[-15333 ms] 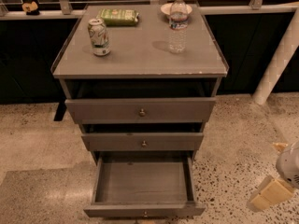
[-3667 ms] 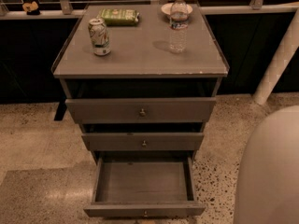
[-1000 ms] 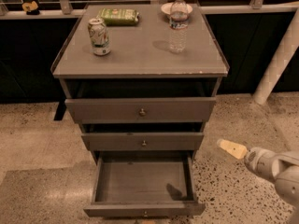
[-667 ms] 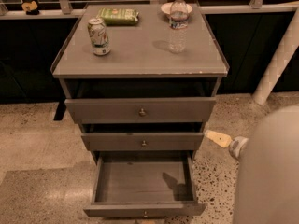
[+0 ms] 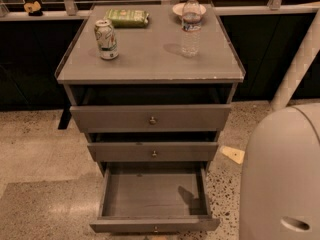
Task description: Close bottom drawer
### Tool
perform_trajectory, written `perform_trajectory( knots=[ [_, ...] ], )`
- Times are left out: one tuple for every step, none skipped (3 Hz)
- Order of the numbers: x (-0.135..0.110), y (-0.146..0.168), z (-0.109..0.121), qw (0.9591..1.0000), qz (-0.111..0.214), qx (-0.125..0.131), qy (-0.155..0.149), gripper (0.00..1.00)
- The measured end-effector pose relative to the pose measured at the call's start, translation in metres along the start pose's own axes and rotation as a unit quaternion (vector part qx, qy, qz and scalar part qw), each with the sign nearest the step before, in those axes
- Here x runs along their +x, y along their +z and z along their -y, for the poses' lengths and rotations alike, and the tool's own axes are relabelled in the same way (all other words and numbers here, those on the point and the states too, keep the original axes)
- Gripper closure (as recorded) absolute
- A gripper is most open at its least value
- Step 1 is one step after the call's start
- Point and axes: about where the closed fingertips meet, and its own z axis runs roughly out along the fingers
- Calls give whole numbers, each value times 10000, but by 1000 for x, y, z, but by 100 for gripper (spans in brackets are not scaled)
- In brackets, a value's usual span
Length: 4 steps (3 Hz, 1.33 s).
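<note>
— The fingers [image 5: 233, 155]?
— Only a beige tip shows past the big white arm casing [image 5: 282, 174]. Clenched or released, I cannot tell. The gripper [image 5: 231, 154] hangs low near the floor, just right of the cabinet [image 5: 150, 91], level with the middle drawer [image 5: 152, 152].
— And the bottom drawer [image 5: 152, 194]?
— It stands well out, farther than the two above. On the surface [image 5: 150, 59] sit a water bottle [image 5: 190, 24], a green packet [image 5: 127, 17] and a can [image 5: 106, 39].

The bottom drawer [image 5: 152, 196] is plain grey, the hand [image 5: 232, 155] just right of it cream, the floor [image 5: 40, 149] dark-speckled beige.
</note>
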Motion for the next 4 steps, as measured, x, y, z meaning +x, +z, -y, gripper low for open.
perform_trajectory(
  knots=[
    [-6,10,2,9996,-34,93,271,0],
    [-24,31,4,9925,-80,214,1199,0],
    [-48,71,4,9781,-78,244,2065,0],
    [-97,140,-12,9570,130,288,2885,0]
  ],
)
